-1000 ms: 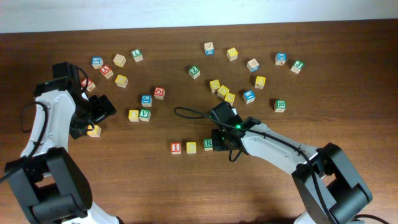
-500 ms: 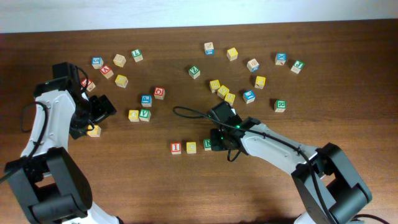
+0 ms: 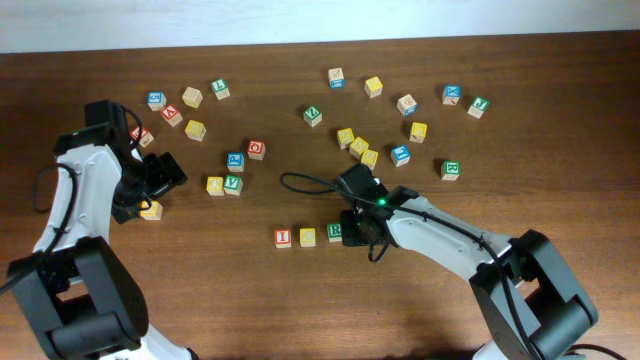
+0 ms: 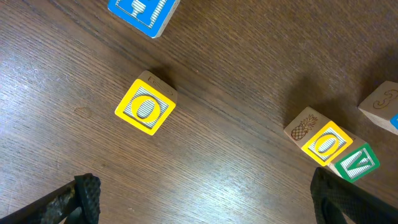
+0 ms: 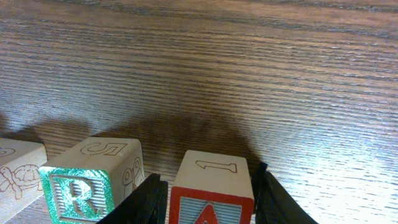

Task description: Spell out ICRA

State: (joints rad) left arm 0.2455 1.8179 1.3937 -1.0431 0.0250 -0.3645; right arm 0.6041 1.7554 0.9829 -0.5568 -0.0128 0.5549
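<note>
Near the middle of the counter (image 3: pixel 200 300), three blocks stand in a row from left to right. The red I block (image 3: pixel 283 237) is first, the yellow C block (image 3: pixel 308 237) is just beside it, and the green R block (image 3: pixel 335 232) comes next. The right arm reaches in from the near right and covers the spot just right of the R from above.

The right wrist view shows the red A block (image 5: pixel 211 196) there, close beside the R block with a narrow gap between them. Its letter face points the same way as the R. The right fingers (image 5: pixel 151 200) are just beside both sides of the A block, opening to let go of it. It looks level with the R block, but I cannot tell whether it rests on the wood or hangs just above it.

The left arm is well away at the left side of the counter. The left fingers (image 4: pixel 81 198) are spread wide and hold nothing, with only their dark tips showing at the two lower corners of the left wrist view. Between and beyond those tips lies a yellow O block (image 4: pixel 145 107), standing alone on the wood. Farther right, a second yellow O block (image 4: pixel 326 143) touches a green V block (image 4: pixel 354 163). A blue block (image 4: pixel 143 11) is cut off by the top edge.

Many other blocks are scattered over the far half of the counter.
</note>
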